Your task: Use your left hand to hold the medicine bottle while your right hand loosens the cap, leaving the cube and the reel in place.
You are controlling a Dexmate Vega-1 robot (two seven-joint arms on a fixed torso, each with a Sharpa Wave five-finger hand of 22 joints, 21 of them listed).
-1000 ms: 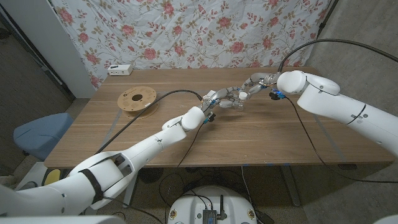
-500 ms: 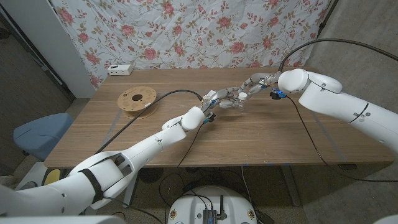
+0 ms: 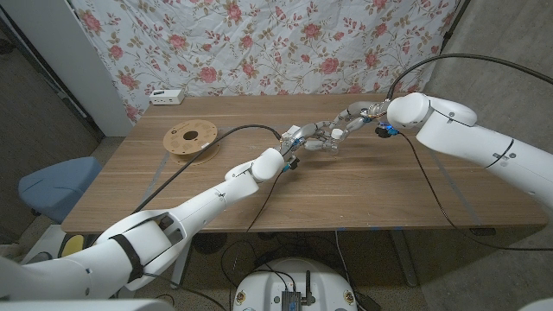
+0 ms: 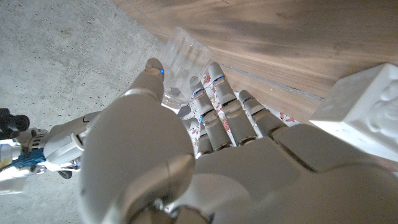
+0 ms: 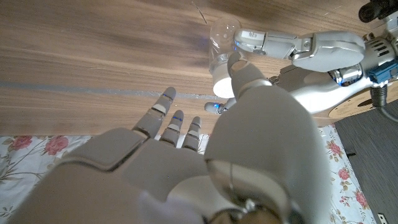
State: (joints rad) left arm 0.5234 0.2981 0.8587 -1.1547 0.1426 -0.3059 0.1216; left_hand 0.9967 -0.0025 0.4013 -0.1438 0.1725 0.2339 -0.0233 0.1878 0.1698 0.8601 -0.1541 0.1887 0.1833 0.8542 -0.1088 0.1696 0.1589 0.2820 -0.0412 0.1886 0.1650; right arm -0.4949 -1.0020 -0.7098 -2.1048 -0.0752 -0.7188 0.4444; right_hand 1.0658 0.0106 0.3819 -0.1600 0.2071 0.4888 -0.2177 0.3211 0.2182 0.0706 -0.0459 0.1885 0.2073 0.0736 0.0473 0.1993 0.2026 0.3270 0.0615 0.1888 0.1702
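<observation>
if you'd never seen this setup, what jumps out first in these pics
First, the two white arms meeting over the middle of the wooden table, where the left hand holds a small clear medicine bottle and the right hand reaches its white cap. Next, the rose-patterned cloth hung behind the table. Then the round wooden reel lying alone toward the table's left end.
</observation>
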